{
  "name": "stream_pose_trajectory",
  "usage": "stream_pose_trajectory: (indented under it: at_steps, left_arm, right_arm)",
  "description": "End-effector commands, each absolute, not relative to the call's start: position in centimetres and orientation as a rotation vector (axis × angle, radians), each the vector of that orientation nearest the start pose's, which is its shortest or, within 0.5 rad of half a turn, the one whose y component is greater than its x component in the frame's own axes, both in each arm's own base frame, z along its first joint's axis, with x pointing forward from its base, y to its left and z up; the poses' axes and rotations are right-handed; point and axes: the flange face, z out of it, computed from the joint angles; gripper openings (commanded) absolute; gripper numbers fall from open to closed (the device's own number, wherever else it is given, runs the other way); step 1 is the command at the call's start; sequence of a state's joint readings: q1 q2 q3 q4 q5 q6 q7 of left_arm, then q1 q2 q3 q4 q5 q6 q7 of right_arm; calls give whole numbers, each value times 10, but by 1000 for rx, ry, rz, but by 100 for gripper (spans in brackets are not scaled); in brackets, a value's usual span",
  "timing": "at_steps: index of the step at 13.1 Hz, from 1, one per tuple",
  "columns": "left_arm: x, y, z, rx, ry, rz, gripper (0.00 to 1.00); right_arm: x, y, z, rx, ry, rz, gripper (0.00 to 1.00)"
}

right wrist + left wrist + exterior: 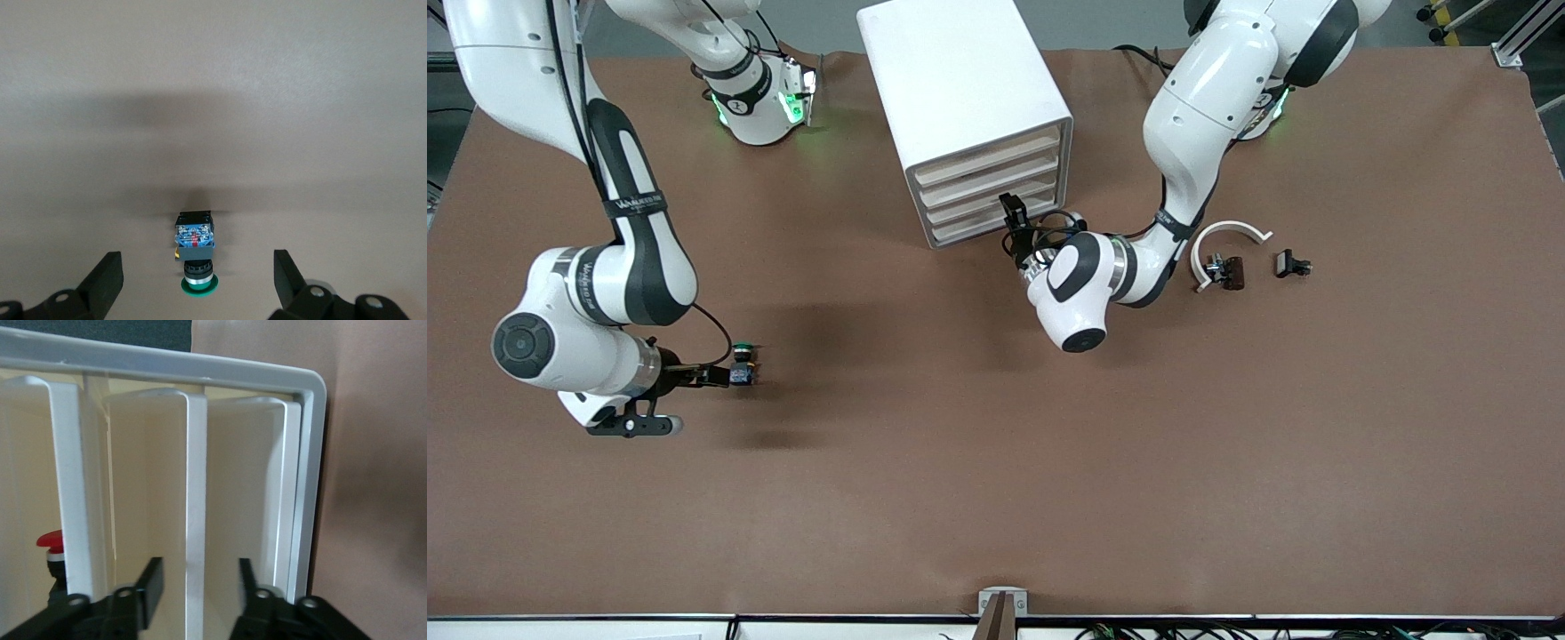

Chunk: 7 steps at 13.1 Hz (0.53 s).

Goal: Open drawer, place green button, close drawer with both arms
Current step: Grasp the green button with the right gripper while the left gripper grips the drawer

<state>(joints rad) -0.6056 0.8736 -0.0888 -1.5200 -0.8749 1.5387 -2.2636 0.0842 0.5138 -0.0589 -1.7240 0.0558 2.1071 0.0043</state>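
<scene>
Brown tabletop (996, 462) is carrying a white cabinet (960, 89) near the robots' bases. Against the cabinet's second-lowest drawer (969, 229), the left gripper (199, 587) is sitting with fingers spread around a drawer-front edge. Well away from the cabinet, toward the right arm's end and nearer the front camera, the green-capped button (195, 250) is lying between the right gripper's (198, 277) spread fingers, untouched.

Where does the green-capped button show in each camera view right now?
Front view: the button lies on the table by the right gripper.
Right wrist view: button between the open fingers.
Left wrist view: not in it.
Shared landmark: the brown table.
</scene>
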Motion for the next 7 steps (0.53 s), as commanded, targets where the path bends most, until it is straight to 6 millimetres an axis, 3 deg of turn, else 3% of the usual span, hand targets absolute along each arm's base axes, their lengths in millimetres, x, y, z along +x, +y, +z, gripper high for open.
stream_pose_trajectory:
  at_steps: [1, 3, 5, 7]
  left_arm:
    - [433, -463, 144, -1164, -1801, 1204, 34]
    - [433, -463, 144, -1152, -1805, 1200, 23]
    - [433, -464, 145, -1143, -1809, 1208, 20]
    - [433, -466, 147, -1127, -1812, 1211, 11]
  right_arm:
    - [643, 23, 261, -3116, 12, 202, 100]
    - [631, 23, 240, -3119, 13, 199, 100]
    - [620, 30, 220, -3122, -2, 200, 100]
    - [613, 36, 211, -3125, -17, 195, 100]
